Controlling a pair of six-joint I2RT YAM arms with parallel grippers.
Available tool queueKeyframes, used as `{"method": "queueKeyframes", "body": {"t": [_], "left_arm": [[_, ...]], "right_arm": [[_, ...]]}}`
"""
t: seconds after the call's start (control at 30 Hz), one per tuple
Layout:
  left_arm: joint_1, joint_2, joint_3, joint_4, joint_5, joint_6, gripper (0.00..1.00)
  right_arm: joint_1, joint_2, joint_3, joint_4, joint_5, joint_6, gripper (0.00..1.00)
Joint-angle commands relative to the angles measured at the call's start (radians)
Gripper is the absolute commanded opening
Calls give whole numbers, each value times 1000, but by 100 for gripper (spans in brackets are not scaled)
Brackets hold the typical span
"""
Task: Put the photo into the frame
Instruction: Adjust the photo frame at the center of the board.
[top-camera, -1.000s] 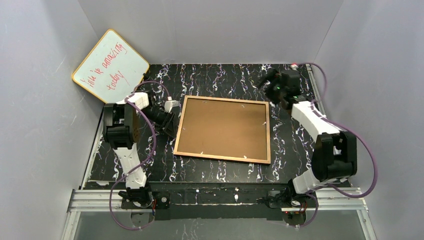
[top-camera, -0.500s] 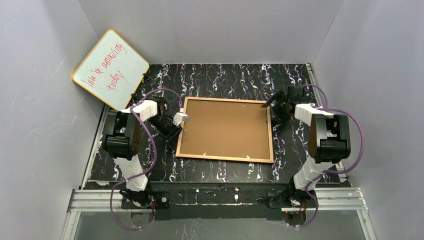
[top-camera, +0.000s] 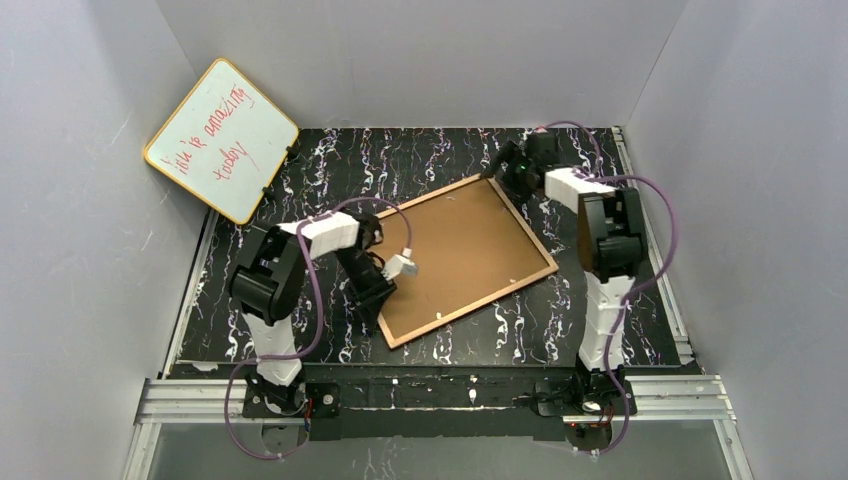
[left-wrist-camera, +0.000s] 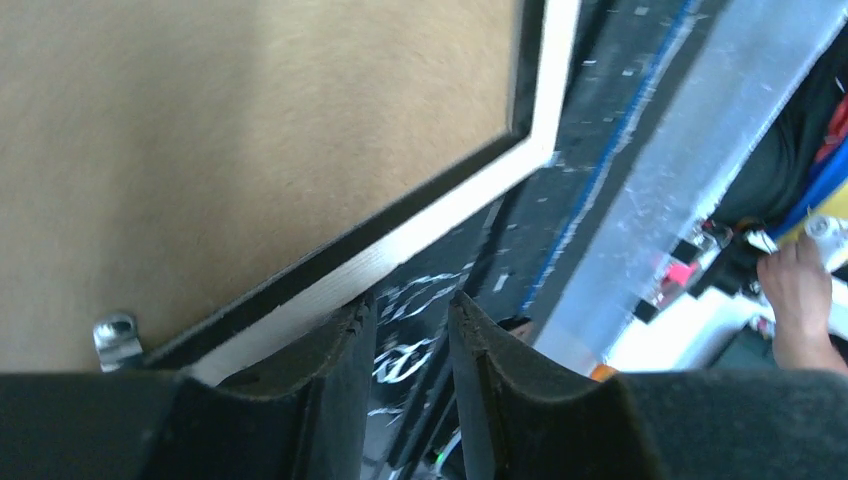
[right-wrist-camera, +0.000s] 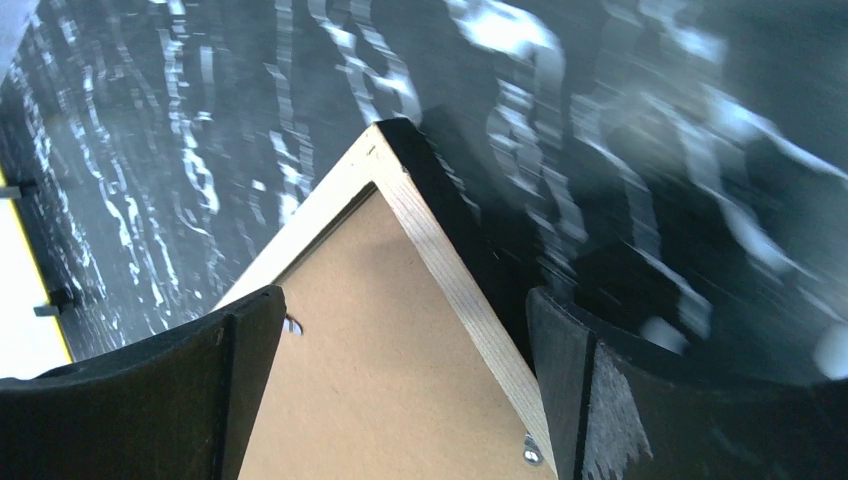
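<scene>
Frame (right-wrist-camera: 445, 265) lay back-up, skewed mid-table, brown backing (top-camera: 460, 250) seated inside. Right gripper (right-wrist-camera: 400, 300) gaped wide astride its far corner. Left gripper (left-wrist-camera: 408, 315) sat just beside the near-left edge, fingers narrowly apart, empty.

Room on the table (top-camera: 430, 150) beyond the skewed frame (right-wrist-camera: 440, 262); whiteboard (top-camera: 222, 138) across the far-left corner; walls (top-camera: 420, 60) on three sides

Your left arm (top-camera: 270, 285) rises from its base, its forearm stretched out to the right. Your left gripper (left-wrist-camera: 412, 302) sits low, jaws narrowly parted with nothing between them. Your right arm (top-camera: 605, 235) stands upright and leans far forward. Your right gripper (right-wrist-camera: 400, 300) points down, jaws spread wide.
</scene>
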Motion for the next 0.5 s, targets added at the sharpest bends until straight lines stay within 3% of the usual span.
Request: {"method": "queueKeyframes", "body": {"t": [0.0, 0.23, 0.47], "left_arm": [[-109, 18, 40, 27, 176, 46, 35], [-78, -51, 131, -108, 158, 86, 46], [131, -104, 359, -175, 101, 75, 55]], "right_arm": [[111, 116, 203, -114, -221, 5, 99], [89, 53, 331, -154, -47, -72, 99], [-19, -196, 135, -153, 115, -1, 99]]}}
